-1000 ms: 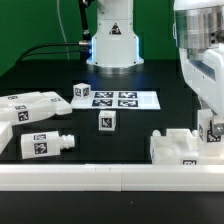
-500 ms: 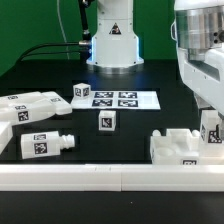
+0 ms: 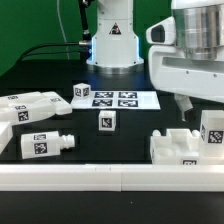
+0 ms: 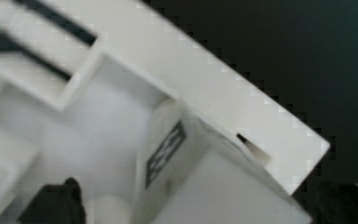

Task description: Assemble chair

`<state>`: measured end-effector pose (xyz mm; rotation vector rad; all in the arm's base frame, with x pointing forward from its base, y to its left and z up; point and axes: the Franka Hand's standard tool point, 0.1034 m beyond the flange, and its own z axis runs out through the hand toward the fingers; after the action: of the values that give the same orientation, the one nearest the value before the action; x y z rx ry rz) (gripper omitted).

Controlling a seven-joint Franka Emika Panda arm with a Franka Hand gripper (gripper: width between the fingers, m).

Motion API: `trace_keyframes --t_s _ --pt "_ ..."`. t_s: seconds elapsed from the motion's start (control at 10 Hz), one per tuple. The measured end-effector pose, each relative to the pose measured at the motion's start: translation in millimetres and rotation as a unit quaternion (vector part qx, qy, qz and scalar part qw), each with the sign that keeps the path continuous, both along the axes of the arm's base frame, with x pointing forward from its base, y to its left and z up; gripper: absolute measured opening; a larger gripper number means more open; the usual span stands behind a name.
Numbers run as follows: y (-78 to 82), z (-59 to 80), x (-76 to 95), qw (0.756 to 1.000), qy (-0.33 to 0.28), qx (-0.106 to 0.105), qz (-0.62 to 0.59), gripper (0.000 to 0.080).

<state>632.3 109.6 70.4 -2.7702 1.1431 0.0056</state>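
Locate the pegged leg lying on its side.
On the exterior view's left, the pegged leg lies between the long white border rail, nearer the camera, and the white slab pieces farther back.

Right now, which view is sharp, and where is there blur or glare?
Exterior view: table parts such as the cube are sharp, the near arm is soft, blue glow at the far base. Wrist view: wholly blurred, the tag smeared.
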Motion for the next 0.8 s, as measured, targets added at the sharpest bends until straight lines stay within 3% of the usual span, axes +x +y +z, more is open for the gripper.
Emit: trace_keyframes --t_s 0.4,0.8 --pt "2.2 -0.8 -1.3 0.990 -0.017 -0.009 0.143 0.0649" --pt "-0.6 -0.9 -1.0 0.962 -0.034 -0.018 0.271 0.0649"
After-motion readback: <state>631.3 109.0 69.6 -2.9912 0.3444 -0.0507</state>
